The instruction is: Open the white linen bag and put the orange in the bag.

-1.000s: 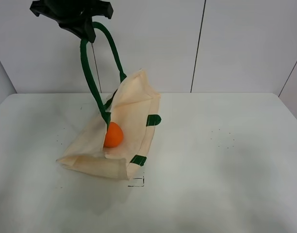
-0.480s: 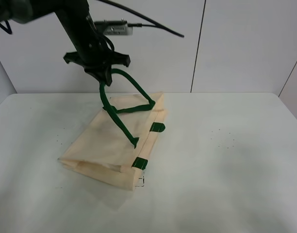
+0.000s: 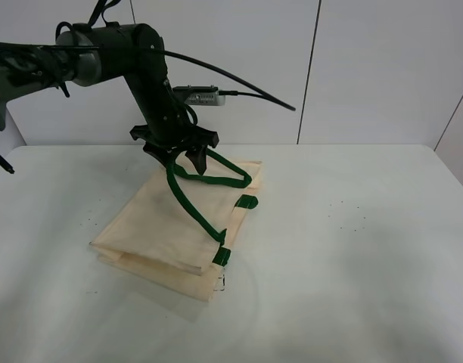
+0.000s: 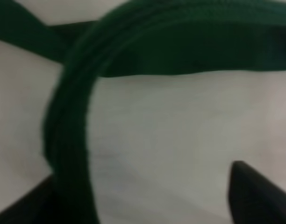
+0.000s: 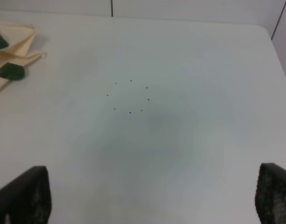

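White wall panels are standing behind a pale tabletop [image 3: 352, 249], where the bag [image 3: 167, 227] is lying flat left of centre, its green tabs [image 3: 247, 202] facing right. Above the bag's far end, the left tool [image 3: 187, 159] is hanging with its fingers spread, and a green handle [image 3: 194, 204] is looping down from between them to the bag's near right corner; whether the fingers are gripping it I cannot tell. Up close, the handle [image 4: 73, 135] is curving over cream cloth. No orange is showing. Over bare tabletop, the right tool [image 5: 147, 196] is spreading wide, with the bag's edge [image 5: 12, 46] well off to one side.
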